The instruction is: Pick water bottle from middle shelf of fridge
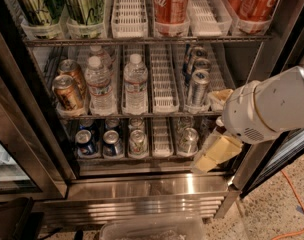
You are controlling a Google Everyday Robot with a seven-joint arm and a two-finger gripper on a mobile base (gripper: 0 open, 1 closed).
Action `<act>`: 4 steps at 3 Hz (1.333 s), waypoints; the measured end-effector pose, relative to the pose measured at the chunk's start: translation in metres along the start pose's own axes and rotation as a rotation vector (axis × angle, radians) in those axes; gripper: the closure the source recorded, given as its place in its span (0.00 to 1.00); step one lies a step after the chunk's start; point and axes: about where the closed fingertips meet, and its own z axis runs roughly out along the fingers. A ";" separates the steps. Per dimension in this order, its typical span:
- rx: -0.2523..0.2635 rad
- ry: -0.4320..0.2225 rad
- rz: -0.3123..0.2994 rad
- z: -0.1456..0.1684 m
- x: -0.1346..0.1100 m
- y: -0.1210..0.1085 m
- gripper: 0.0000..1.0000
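Note:
The fridge (142, 189) stands open, with wire racks and a steel base panel. On the middle shelf (163, 81), with its white slotted lane trays, stand three clear water bottles with white caps: one front left (99, 86), one behind it (100, 55) and one a lane to the right (136, 81). My gripper (213, 155) hangs from the white arm (267, 106) at the lower right. It is in front of the bottom rack's right end, below and well to the right of the bottles, and it touches none of them.
Bronze cans (67, 90) stand left of the bottles and slim silver cans (197, 86) right of them. Red cola cans (171, 1) and green cans (84, 1) fill the top rack, blue cans (87, 141) the left end of the bottom one. A clear bin (152, 229) sits below, and an orange cable (292, 204) lies on the floor.

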 end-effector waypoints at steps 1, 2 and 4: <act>-0.001 0.001 0.000 0.000 0.000 0.000 0.00; 0.011 -0.044 0.025 0.011 -0.001 0.007 0.00; 0.066 -0.243 0.046 0.068 -0.036 0.021 0.00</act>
